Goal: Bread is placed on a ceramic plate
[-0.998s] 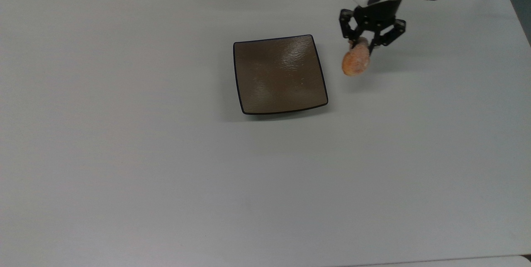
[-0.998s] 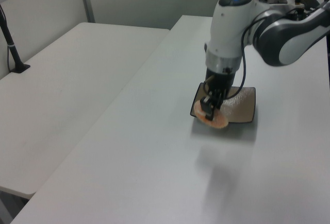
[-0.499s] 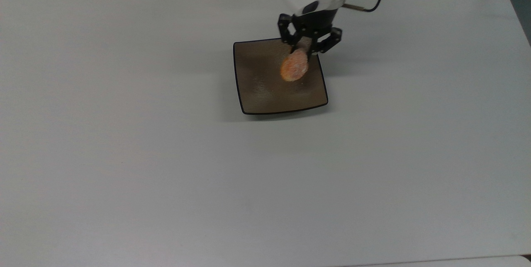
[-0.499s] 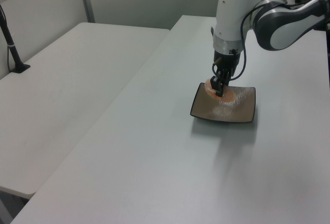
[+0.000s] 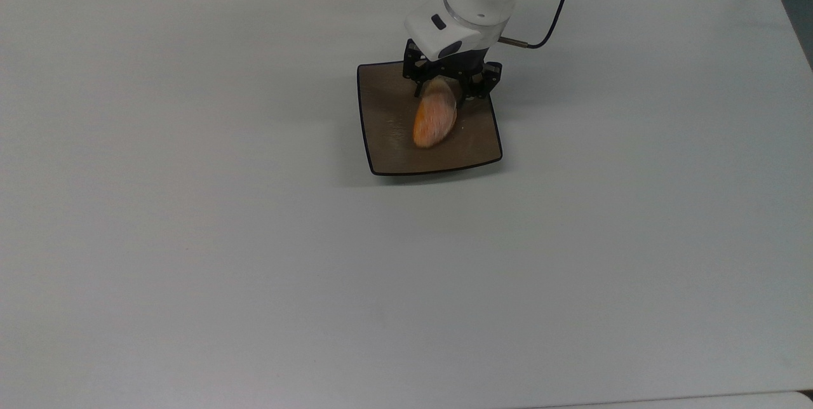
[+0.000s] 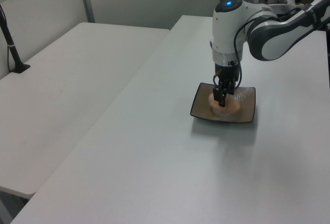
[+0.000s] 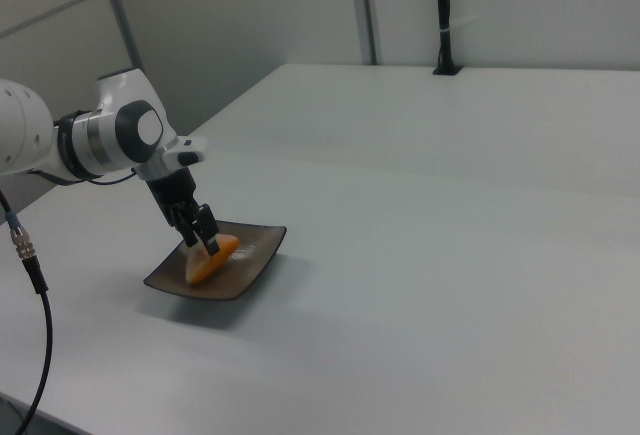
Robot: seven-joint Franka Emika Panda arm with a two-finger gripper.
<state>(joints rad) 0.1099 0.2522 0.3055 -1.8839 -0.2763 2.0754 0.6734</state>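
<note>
Bread: I see the bread (image 5: pixel 434 121) as an oval roll, orange-brown with a paler speckled crust, lying on the ceramic plate (image 5: pixel 387 142).
Gripper: my gripper (image 5: pixel 450 84) is opening at the roll's upper end, over the plate's far edge in the top view.
Plate: square, glossy brown, thin dark rim, much larger than the roll, flat on the white table (image 5: pixel 254 256).
Right view: the roll (image 7: pixel 212 256) lies on the plate beneath the fingers.

Bare table (image 5: pixel 254 237) on all sides of ceramic plate (image 5: pixel 387 148)
</note>
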